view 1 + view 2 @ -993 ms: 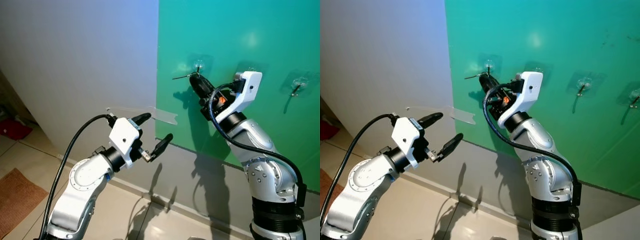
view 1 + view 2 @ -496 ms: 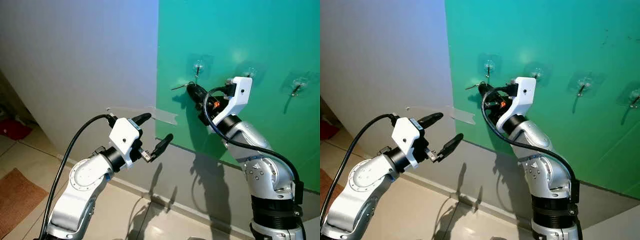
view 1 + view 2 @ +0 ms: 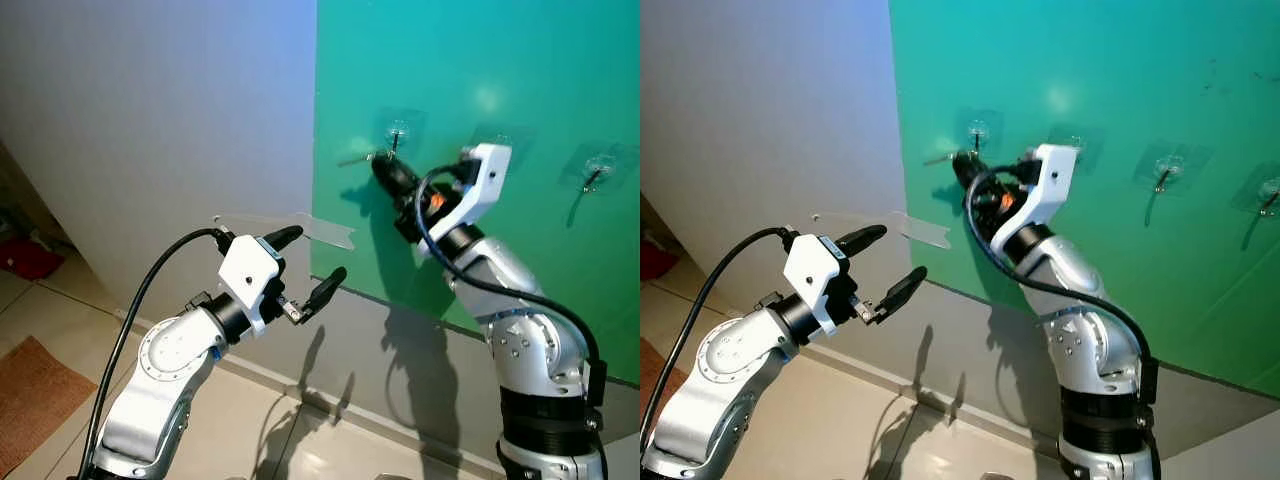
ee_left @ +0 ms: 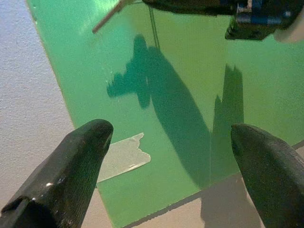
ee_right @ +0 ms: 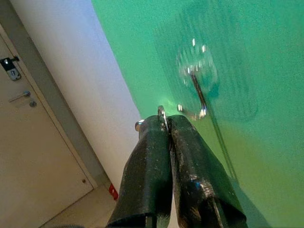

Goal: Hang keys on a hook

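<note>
Green wall panel (image 3: 500, 60) beside a pale grey wall backs the scene. Small silver metal keys on a ring (image 5: 162, 115) sit pinched between the closed fingers of the right pincer (image 5: 167, 124), the ring standing up at the tips, a key shaft jutting sideways toward the grey wall. Just beyond and slightly above hangs the clear adhesive wall hook with a metal prong (image 5: 198, 95), prong tip nearly touching the ring. Well apart, the left pincer (image 3: 308, 265) hangs wide open.
</note>
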Motion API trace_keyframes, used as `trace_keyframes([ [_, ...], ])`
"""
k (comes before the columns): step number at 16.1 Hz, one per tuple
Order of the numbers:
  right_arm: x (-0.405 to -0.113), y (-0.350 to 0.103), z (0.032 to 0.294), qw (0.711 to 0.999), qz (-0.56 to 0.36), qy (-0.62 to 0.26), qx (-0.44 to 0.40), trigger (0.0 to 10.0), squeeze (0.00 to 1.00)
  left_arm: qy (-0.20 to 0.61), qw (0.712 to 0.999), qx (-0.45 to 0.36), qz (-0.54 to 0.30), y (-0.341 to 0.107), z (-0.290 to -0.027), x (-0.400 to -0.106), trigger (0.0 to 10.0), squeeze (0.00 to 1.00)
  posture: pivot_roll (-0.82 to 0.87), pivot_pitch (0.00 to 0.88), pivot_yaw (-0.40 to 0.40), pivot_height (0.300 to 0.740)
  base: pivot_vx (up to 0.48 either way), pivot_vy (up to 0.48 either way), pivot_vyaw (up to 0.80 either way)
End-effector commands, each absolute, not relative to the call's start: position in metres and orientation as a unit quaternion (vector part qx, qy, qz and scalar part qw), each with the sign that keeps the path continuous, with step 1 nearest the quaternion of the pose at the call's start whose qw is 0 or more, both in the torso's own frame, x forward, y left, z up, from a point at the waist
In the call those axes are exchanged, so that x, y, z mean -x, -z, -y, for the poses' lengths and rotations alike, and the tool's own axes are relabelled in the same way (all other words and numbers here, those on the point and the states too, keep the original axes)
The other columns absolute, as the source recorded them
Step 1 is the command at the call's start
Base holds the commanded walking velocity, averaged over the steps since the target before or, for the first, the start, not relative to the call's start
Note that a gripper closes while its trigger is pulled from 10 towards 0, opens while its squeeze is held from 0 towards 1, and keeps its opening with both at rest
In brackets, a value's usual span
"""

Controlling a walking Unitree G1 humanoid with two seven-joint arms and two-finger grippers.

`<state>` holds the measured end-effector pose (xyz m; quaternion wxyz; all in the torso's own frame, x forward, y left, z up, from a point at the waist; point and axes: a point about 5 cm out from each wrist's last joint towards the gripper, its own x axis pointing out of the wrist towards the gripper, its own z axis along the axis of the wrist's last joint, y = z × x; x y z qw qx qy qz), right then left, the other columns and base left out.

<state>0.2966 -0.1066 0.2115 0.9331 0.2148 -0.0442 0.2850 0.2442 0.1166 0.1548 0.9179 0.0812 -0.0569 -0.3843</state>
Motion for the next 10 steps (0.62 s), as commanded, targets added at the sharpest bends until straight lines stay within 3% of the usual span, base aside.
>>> trace_keyframes([
  [1, -0.299, -0.216, 0.109, 0.935, 0.054, -0.279, -0.213, 10.0, 0.0, 0.391, 0.915, -0.084, 0.056, -0.156, -0.115, -0.245, 10.0, 0.0, -0.05, 0.0, -0.007, 0.74, 0.0, 0.0, 0.0],
  [10, -0.31, -0.217, 0.117, 0.942, 0.055, -0.24, -0.228, 10.0, 0.0, 0.389, 0.916, -0.083, 0.058, -0.157, -0.115, -0.246, 10.0, 0.0, -0.06, 0.0, -0.008, 0.74, 0.0, 0.0, 0.0],
])
